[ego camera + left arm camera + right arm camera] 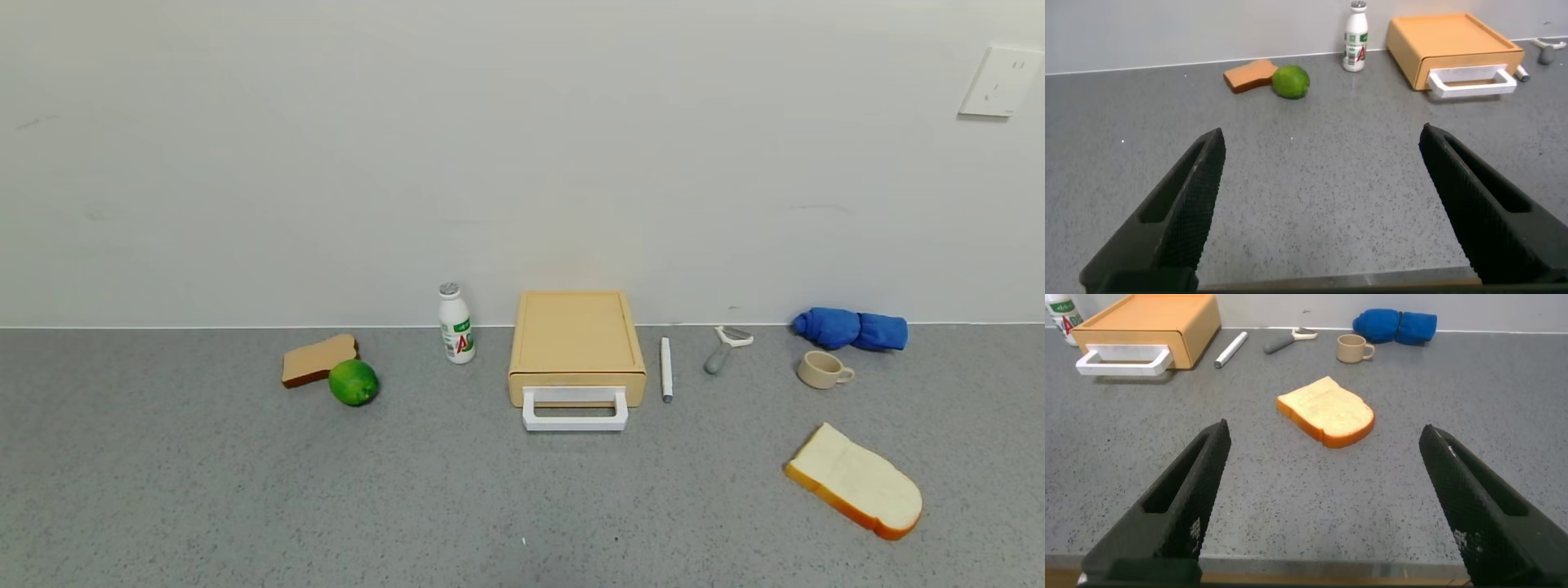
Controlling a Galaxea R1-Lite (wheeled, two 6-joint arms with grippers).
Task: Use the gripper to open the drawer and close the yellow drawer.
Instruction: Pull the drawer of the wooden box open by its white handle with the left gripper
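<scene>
The pale yellow-tan drawer box (576, 335) stands at the back middle of the grey counter, against the wall. Its drawer is pushed in, and the white loop handle (575, 410) faces me. It also shows in the left wrist view (1454, 45) and the right wrist view (1151, 327). Neither arm shows in the head view. My left gripper (1323, 143) is open and empty, high over the counter's near edge, far from the drawer. My right gripper (1324, 439) is open and empty too, near the front edge, short of a bread slice.
Left of the box are a white bottle (455, 323), a lime (353, 382) and a toast slice (317, 359). To its right lie a white pen (666, 369), a peeler (723, 348), a cup (823, 369), a blue cloth (852, 328) and a bread slice (856, 482).
</scene>
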